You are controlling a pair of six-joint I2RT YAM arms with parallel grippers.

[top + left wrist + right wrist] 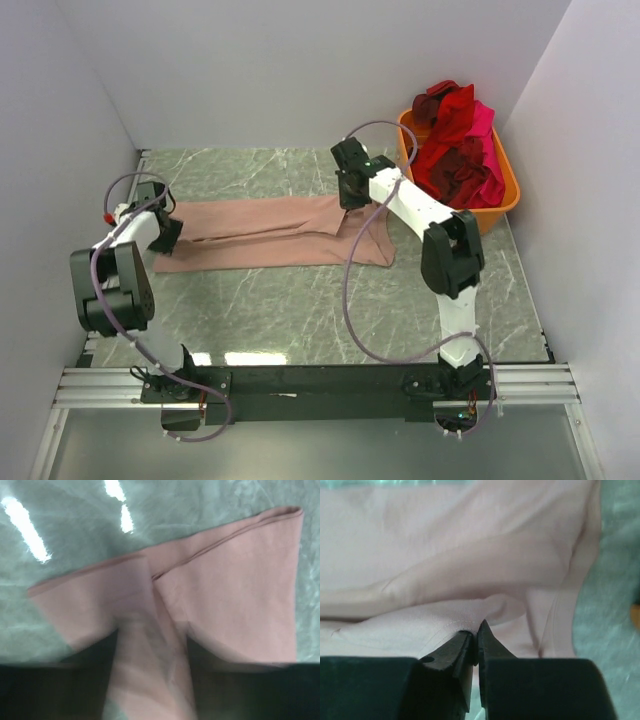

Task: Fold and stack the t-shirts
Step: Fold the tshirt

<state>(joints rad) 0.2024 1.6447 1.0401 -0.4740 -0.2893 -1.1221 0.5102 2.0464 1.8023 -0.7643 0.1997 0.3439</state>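
A dusty pink t-shirt [270, 235] lies folded into a long band across the marble table. My left gripper [165, 235] is at its left end. In the left wrist view the cloth [240, 590] lies folded beneath and between my left gripper's open fingers. My right gripper [352, 192] is at the band's far right edge. In the right wrist view it [476, 630] is pinched shut on a stitched hem of the shirt [470, 555]. Red [455, 110], hot pink [488, 130] and maroon [455, 165] t-shirts lie heaped in the tub.
An orange plastic tub [508, 195] stands at the back right against the wall. White walls close the table on the left, back and right. The green marble table top [280, 310] is bare between the shirt and the arm bases.
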